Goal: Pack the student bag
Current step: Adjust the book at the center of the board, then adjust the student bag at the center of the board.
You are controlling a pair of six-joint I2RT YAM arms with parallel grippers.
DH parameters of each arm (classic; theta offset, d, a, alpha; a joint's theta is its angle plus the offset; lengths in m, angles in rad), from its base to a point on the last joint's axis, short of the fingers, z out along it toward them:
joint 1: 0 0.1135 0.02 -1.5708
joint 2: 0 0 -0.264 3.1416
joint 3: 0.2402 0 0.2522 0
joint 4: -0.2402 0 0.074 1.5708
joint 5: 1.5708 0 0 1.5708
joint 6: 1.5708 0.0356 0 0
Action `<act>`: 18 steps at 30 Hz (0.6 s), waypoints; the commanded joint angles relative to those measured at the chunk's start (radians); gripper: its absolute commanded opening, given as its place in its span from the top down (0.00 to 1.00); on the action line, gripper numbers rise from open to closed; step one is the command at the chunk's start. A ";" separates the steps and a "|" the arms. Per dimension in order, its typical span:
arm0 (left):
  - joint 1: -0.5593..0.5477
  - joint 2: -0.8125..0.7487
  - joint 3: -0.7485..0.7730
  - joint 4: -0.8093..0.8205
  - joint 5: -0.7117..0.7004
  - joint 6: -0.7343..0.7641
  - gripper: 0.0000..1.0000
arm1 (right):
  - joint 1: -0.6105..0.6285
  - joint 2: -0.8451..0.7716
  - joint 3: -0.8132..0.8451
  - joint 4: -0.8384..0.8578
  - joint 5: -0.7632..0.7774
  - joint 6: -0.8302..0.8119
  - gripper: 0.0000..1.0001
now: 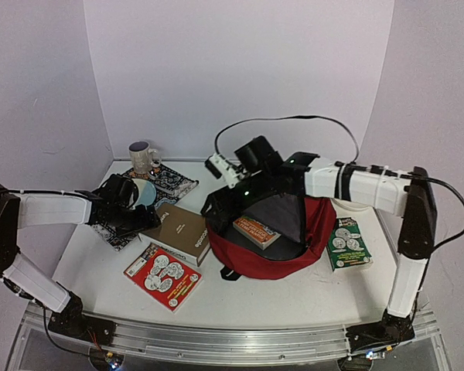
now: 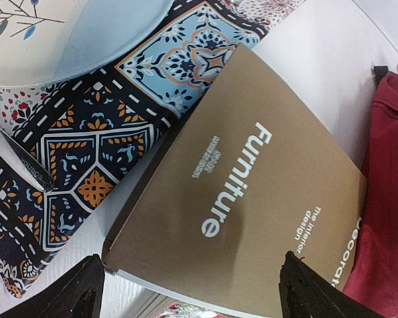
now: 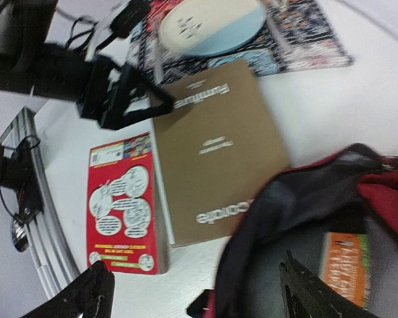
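Red student bag (image 1: 294,259) holds one book (image 1: 256,231), three books (image 1: 182,230) (image 1: 162,276) (image 1: 348,243) outside; both grippers (image 2: 192,265) (image 3: 194,271) apart.

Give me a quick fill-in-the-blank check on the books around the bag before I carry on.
1. The paperback inside the student bag has an ____ cover.
2. The brown book below the open left gripper is titled ____.
3. A third book, on the table to the right of the bag, has a ____ cover.

Missing words: orange; Furniture; green.
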 commanded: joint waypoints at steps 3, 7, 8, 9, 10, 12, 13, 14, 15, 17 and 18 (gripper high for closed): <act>0.005 0.057 0.042 0.043 -0.004 0.019 0.08 | 0.089 0.167 0.062 -0.001 -0.167 0.066 0.16; 0.006 0.095 0.046 0.051 -0.002 0.030 0.10 | 0.089 0.230 0.072 -0.011 -0.157 0.081 0.16; 0.006 0.106 0.047 0.052 -0.007 0.036 0.11 | 0.088 0.244 0.074 -0.014 -0.136 0.079 0.16; 0.006 0.119 0.050 0.053 -0.012 0.041 0.11 | 0.081 0.256 0.075 -0.017 -0.108 0.082 0.16; 0.005 0.134 0.053 0.053 -0.016 0.046 0.11 | 0.071 0.267 0.075 -0.020 -0.083 0.089 0.16; 0.006 0.157 0.059 0.052 -0.038 0.055 0.12 | 0.040 0.283 0.063 -0.024 -0.036 0.119 0.15; 0.006 0.166 0.063 0.052 -0.052 0.058 0.13 | 0.023 0.283 0.052 -0.023 -0.004 0.134 0.14; 0.005 0.174 0.065 0.052 -0.059 0.062 0.13 | 0.006 0.280 0.043 -0.023 0.029 0.148 0.13; 0.006 0.182 0.064 0.052 -0.067 0.065 0.14 | -0.006 0.276 0.031 -0.023 0.065 0.160 0.12; 0.006 0.192 0.063 0.047 -0.087 0.073 0.14 | -0.034 0.265 0.013 -0.023 0.110 0.185 0.10; 0.006 0.198 0.062 0.044 -0.096 0.078 0.15 | -0.052 0.259 0.007 -0.023 0.127 0.199 0.09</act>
